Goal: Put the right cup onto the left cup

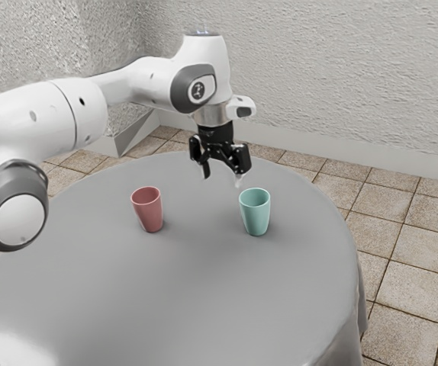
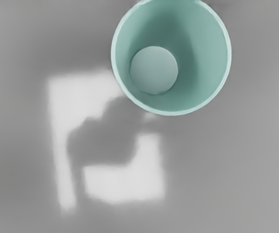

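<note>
Grey and glossy, the table (image 1: 173, 305) spreads nearest me in the exterior view. Farther in, the pink cup (image 1: 149, 213) and the teal cup (image 1: 256, 216) stand upright on it, well apart; I take teal, at the exterior view's right, as the one to lift. It looks light, stiff and smooth, perhaps slippery, and it tapers downward, so I would grip across the upper wall, gently, and its narrow base should nest in the pink mouth. From the wrist view I get the teal inside down to its round bottom, empty; from the exterior view, its sloping outside and the gap to the pink cup. Beyond the cups and above the table hangs my hand (image 1: 222, 178), fingers spread wide, holding nothing, off to one side of teal, so I need to centre before lowering. Farthest back are floor tiles (image 1: 404, 286) and the rough pale wall (image 1: 318, 69)
</note>
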Robot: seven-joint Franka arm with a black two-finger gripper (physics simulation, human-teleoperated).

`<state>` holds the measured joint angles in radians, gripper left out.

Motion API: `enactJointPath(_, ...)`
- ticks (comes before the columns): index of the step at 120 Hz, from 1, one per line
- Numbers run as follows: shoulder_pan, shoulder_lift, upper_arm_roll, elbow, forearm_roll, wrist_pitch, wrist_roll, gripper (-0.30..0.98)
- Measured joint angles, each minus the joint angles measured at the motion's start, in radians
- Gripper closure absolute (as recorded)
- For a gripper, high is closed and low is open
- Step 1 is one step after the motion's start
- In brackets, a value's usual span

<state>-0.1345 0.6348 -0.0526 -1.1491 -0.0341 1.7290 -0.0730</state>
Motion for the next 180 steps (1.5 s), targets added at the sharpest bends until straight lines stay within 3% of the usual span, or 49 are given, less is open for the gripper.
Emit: enactJointPath(180, -0.013, 0.236, 0.033, 0.220, -0.001, 0.122, -0.196, 0.00)
